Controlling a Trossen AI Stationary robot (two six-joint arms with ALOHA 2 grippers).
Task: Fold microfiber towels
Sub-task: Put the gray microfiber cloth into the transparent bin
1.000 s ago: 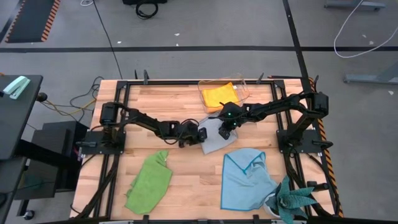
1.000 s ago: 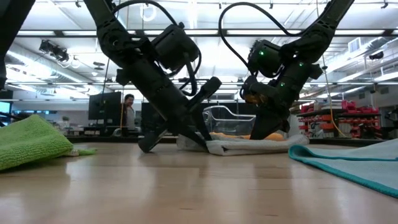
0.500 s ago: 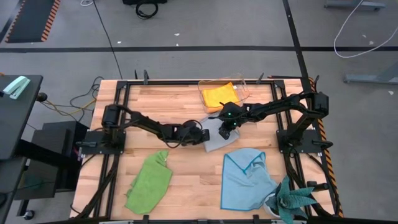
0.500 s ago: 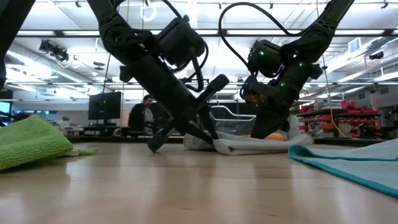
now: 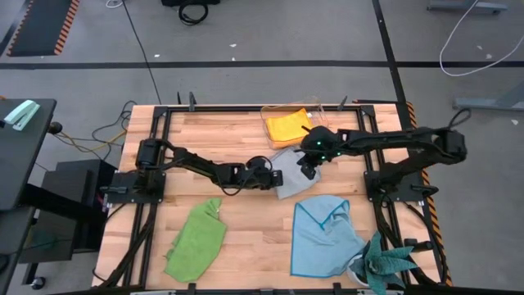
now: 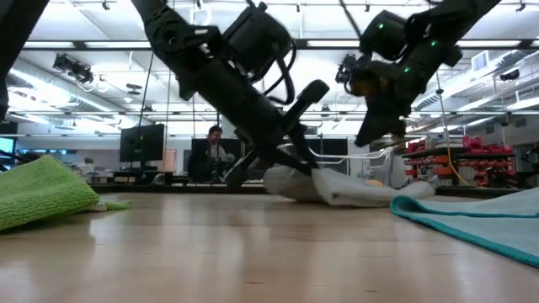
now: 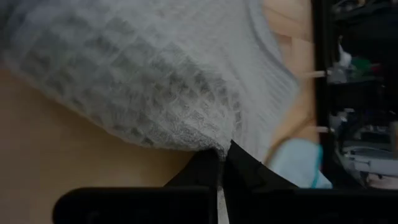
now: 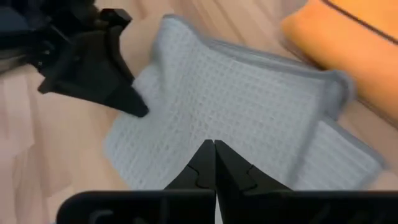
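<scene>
Grey waffle-weave cloth, the grey towel (image 5: 288,176), lies rumpled near the middle of the wooden table (image 5: 221,131), its far corner close to the orange-yellow towel (image 5: 289,125), which rests in a clear plastic box (image 5: 321,115). No writing can be read anywhere. The left gripper (image 5: 273,177) sits low at the grey towel's left edge, fingers pressed together and pinching that edge, as the left wrist view shows (image 7: 221,163). The right gripper (image 5: 309,168) hangs just above the same cloth with its fingers closed against each other and nothing between them (image 8: 214,155). Nearer the front lie the crumpled lime green towel (image 5: 196,239) and the light blue towel (image 5: 323,233), beside a teal spiky plant (image 5: 385,266).
</scene>
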